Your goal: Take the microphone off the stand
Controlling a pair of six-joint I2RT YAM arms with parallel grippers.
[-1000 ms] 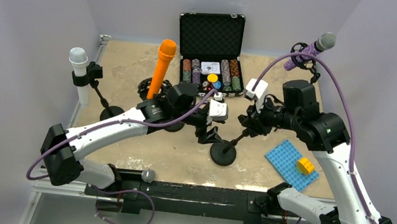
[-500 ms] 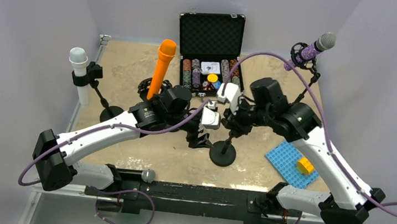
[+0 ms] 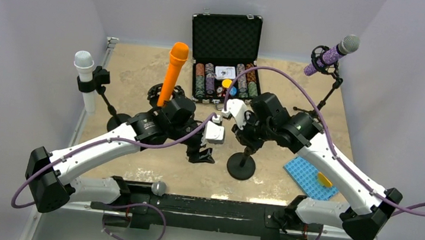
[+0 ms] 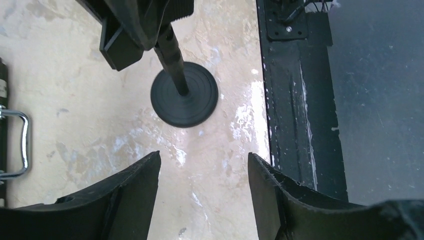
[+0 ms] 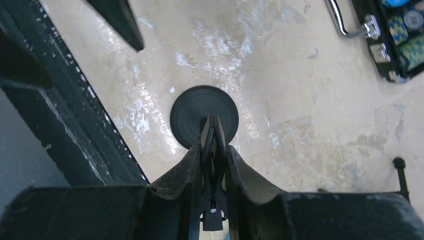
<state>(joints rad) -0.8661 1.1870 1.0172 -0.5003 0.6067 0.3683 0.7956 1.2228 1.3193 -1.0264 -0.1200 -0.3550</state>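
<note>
A grey-headed microphone (image 3: 158, 187) seems to lie on the near rail (image 3: 219, 207), and the middle stand (image 3: 242, 159) carries none that I can see, so removal looks done here. Within the last second the right arm has swung in over the stand, whose pole has come upright, and the left gripper (image 4: 202, 159) has drawn back leftward. The right gripper (image 5: 213, 142) pinches the stand's top. The left gripper is about half open, empty, over the table (image 4: 75, 125).
</note>
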